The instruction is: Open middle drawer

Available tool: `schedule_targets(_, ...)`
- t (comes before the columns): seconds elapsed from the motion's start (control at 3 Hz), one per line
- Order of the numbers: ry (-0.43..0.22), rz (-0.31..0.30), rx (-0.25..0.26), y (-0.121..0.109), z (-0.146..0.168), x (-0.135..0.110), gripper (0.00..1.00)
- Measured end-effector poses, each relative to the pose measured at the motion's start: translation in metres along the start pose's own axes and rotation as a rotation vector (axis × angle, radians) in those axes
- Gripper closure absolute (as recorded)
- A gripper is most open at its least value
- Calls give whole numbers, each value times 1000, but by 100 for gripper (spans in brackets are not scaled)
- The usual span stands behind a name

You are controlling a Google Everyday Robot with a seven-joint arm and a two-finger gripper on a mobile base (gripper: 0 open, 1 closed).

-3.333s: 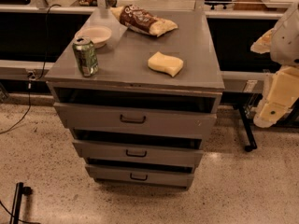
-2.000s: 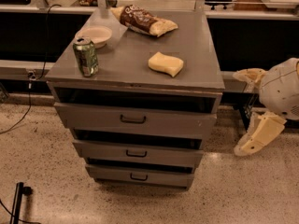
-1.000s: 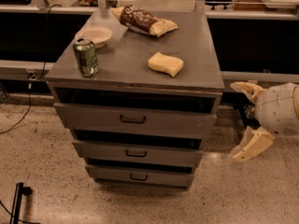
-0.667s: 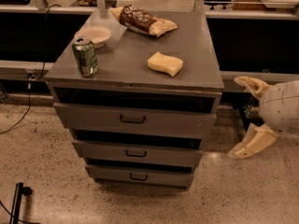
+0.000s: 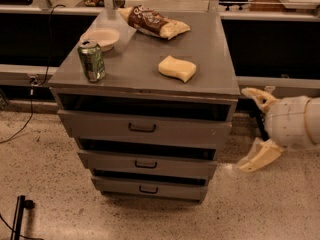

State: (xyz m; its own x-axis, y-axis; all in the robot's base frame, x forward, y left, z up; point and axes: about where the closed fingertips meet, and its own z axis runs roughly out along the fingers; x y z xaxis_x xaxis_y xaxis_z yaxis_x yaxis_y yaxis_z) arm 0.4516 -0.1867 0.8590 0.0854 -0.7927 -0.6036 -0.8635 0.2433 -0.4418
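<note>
The middle drawer (image 5: 146, 164) is a wide, low grey metal front with a small dark bar handle (image 5: 145, 164) at its centre, set in a grey cabinet. It sits between a taller top drawer (image 5: 142, 128) and a smaller bottom drawer (image 5: 145, 189). A dark gap shows above its front. My gripper (image 5: 252, 129) is to the right of the cabinet, at about the height of the upper two drawers, apart from them. Its two cream fingers (image 5: 260, 156) are spread wide and hold nothing.
On the cabinet top (image 5: 145, 66) stand a green can (image 5: 92, 60), a white bowl (image 5: 102, 36), a yellow sponge (image 5: 177, 68) and a brown snack bag (image 5: 154, 22). A dark counter runs behind. A cable (image 5: 25, 119) and a black stand (image 5: 19, 216) lie on the speckled floor at left.
My gripper has come down from higher on the right and moved left, closer to the cabinet's right side. The drawers and the things on top have not moved.
</note>
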Motion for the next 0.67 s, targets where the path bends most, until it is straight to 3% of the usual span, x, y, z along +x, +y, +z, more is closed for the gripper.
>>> schedule_targets(0.33,-136,3,17,18,64,5,0)
schedule_targets(0.67,-183,-48,12,23,86,5,0)
